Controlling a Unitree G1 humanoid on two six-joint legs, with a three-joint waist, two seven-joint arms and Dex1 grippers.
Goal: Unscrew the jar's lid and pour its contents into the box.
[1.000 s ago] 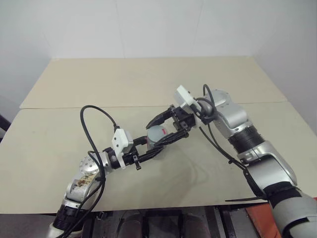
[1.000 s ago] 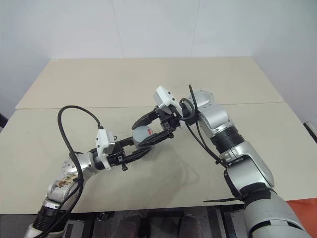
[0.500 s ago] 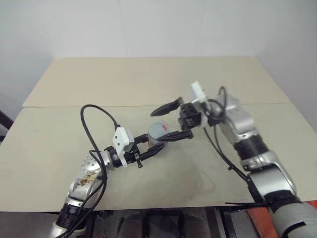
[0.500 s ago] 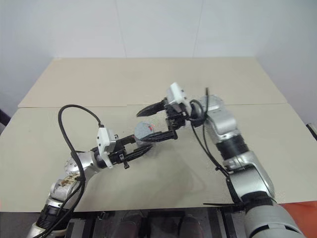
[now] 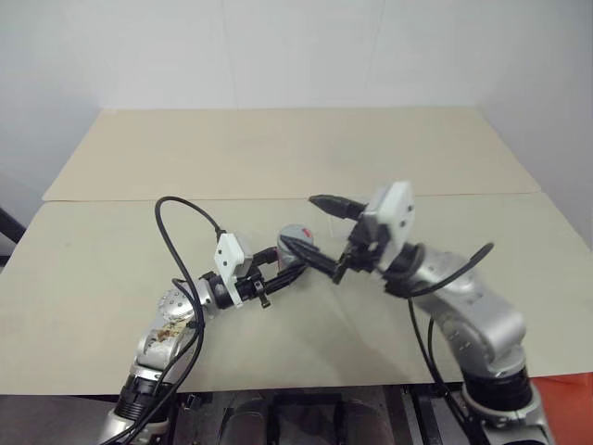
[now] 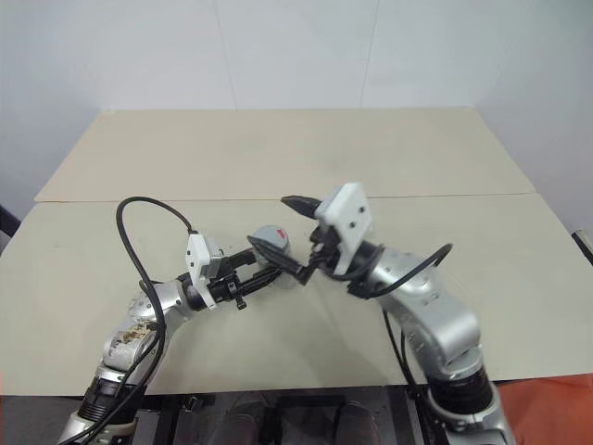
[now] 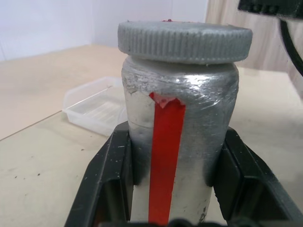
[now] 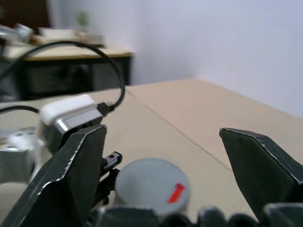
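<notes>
Pale beige tabletop (image 5: 278, 158) and a plain white wall are seen behind both arms. From the near left, the left arm is stretched forward and to the right, roughly level, and its left gripper (image 7: 173, 165) is clamped on the lower body of the small silver-grey cylindrical jar with a red label stripe (image 7: 177, 142), one black finger pressed on each side. The jar is held upright near the table's middle, with the ribbed flat round grey lid bearing a red mark (image 8: 151, 182) seated on its mouth. From the near right, the right arm is bent sharply, its right gripper (image 5: 310, 227) pointed leftward at the jar. Its fingers (image 8: 71, 175) are spread wide, either side of the lid and apart from it. The jar's contents are hidden by the lid. A shallow square tray of clear plastic (image 7: 97, 106) is seen just beyond the jar in the left wrist view; in the head views it is hard to make out.
</notes>
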